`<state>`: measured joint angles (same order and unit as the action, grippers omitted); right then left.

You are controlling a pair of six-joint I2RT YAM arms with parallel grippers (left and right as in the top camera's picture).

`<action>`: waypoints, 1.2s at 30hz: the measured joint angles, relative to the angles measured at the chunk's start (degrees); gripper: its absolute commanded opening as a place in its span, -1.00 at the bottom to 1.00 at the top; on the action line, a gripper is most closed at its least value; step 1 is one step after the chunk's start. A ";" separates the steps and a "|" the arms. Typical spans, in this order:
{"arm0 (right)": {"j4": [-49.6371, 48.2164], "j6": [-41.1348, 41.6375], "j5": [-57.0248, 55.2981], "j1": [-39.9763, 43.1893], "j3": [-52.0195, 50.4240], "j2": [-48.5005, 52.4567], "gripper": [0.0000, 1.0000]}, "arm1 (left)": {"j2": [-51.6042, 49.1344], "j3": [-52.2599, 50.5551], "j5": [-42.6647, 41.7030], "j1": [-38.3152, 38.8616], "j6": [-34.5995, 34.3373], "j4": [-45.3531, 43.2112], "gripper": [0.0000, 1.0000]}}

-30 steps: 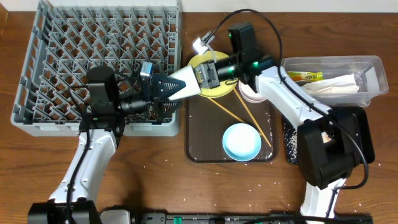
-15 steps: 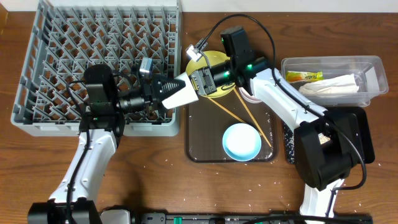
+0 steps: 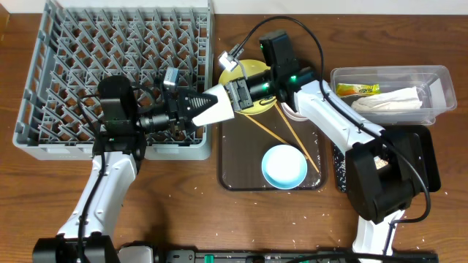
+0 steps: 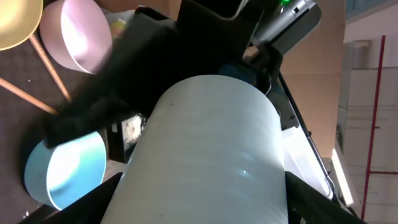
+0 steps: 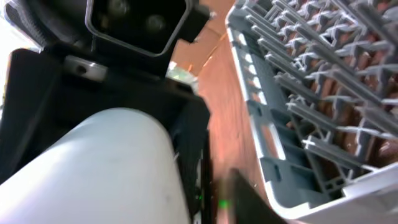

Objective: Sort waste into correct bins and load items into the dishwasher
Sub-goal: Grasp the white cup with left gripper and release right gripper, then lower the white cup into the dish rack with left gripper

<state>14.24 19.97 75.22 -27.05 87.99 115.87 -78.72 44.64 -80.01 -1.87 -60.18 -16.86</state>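
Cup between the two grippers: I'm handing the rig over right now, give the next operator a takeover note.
Left gripper: closed around the cup, by the rack's right edge. Right gripper: at the cup's other end, grip unclear.
Done: wrapper and napkin in the clear tub; rice in the black tub.
Left: no dishes in the rack; blue bowl on the tray, plate and white bowl at its top end.

The left arm [image 3: 110, 175] and right arm [image 3: 336, 117] meet over the gap between rack [image 3: 51, 150] and tray [image 3: 238, 161], a cup [image 3: 219, 108] between them, blocking it. Bowl [image 3: 284, 166] and chopsticks [image 3: 265, 127] crowd the tray; the near edge of the table [image 3: 190, 219] lies open.
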 measured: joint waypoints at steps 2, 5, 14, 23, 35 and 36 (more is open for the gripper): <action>-0.59 -0.17 -0.68 0.15 0.00 0.00 0.33 | 0.00 0.00 0.02 0.02 0.00 0.00 -0.46; -0.39 0.50 -2.14 1.11 0.00 0.00 0.48 | 0.00 0.00 0.07 0.02 0.00 -0.09 -0.49; 5.70 0.24 -12.74 12.66 0.02 -0.13 0.98 | -0.04 0.02 1.99 -1.57 0.15 -3.58 -0.77; 20.94 -6.25 -35.08 14.56 0.04 -13.51 0.98 | -0.04 0.35 10.45 -6.91 0.28 -1.09 -0.80; 31.30 -10.69 -52.28 13.14 0.70 -23.10 0.99 | 3.19 17.81 31.36 -7.02 14.49 48.68 -0.79; 31.36 -10.82 -52.76 13.11 0.70 -23.10 0.99 | 3.78 19.61 33.77 -6.91 16.02 51.60 -0.79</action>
<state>45.60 9.15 22.46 -13.93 88.68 92.77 -74.94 64.25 -46.24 -8.78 -44.16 34.74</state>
